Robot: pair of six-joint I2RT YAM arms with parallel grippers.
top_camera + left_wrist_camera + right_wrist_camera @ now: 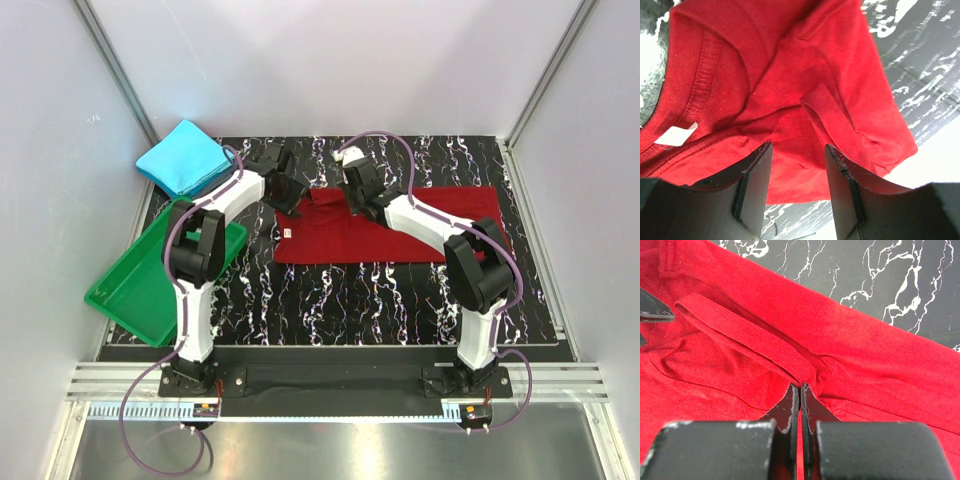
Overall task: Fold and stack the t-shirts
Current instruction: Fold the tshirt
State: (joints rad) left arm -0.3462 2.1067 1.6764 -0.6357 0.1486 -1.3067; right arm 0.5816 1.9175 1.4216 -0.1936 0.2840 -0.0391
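Red shirt (pixel 330 240) lies across frame centre on tabletop (pixel 330 300); right fingers (pixel 811 414) clenched on a fold at its upper edge; left fingers (pixel 752 190) released over its upper-left corner; blue shirt (pixel 185 158) folded, upper left.

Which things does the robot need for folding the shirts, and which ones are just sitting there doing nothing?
For the job:
- red t-shirt, spread long on the mat, pinched by the right gripper
- blue t-shirt, already folded, at the far left corner

Just lying about:
- green tray, at the left edge
- marbled black mat, under everything
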